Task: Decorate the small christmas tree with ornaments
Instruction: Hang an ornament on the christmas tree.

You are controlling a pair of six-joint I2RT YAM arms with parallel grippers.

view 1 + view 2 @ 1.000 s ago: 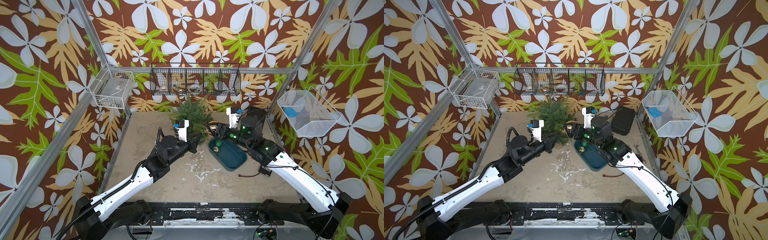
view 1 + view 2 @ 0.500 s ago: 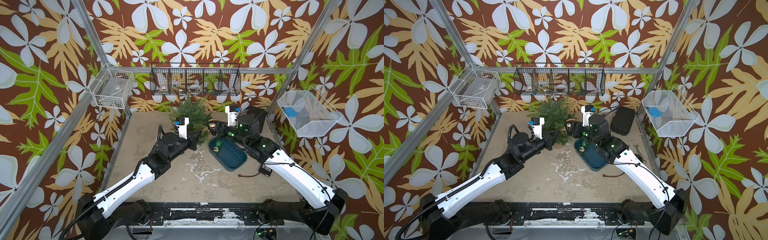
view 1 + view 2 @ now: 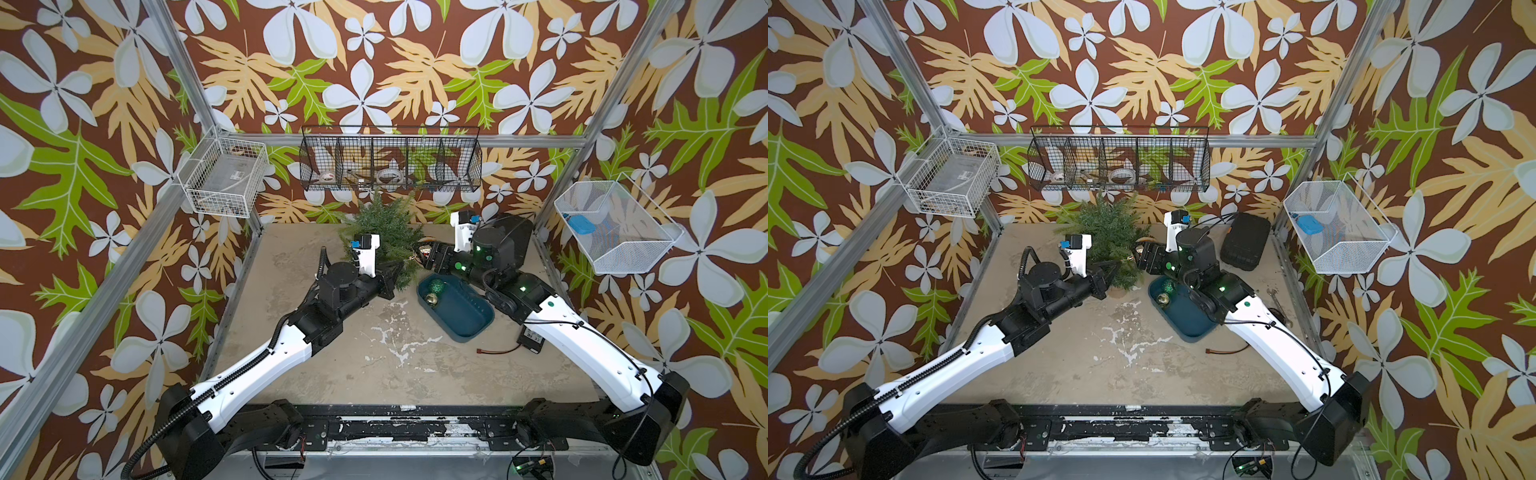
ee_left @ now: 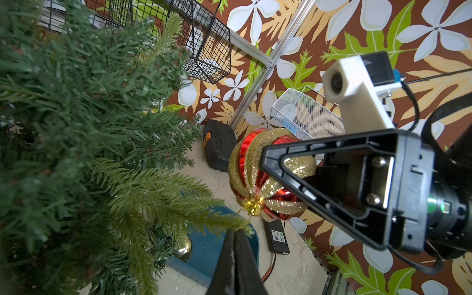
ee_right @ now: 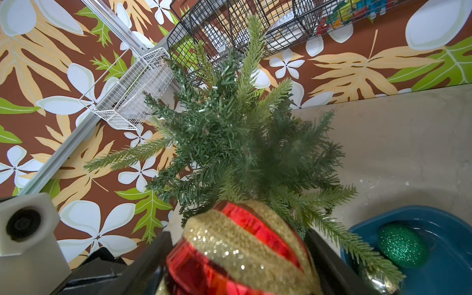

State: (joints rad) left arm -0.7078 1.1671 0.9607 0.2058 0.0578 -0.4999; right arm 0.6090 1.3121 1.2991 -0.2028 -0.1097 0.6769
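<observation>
Right gripper [image 5: 240,258] grasps the red-and-gold striped ornament [image 5: 229,229], its jaws spread wide on either side of the ball. Left gripper [image 4: 235,232] is clenched, jaws pressed together, with a branch tip of the small christmas tree [image 4: 76,127] lying across its tips. Whether that tip is pinched I cannot tell.

In both top views the tree stands upright at the back of the worktop [image 3: 374,365], and the two grippers meet at its near lower branches, one from each side. There the striped ornament is barely a glint, while the wrist views show it large. The left wrist view shows its gold cap turned toward the branch tip, just beside it and near the left gripper's tips. The right wrist view hides the cap and shows only the ball's ribbed side, with the tree right behind it.

The teal tray [image 3: 469,320] sits on the worktop just beside the tree, under the right gripper. At its end nearest the tree lie the glittery green ball [image 3: 436,286] and the smaller gold ball [image 3: 432,297], close together.
</observation>
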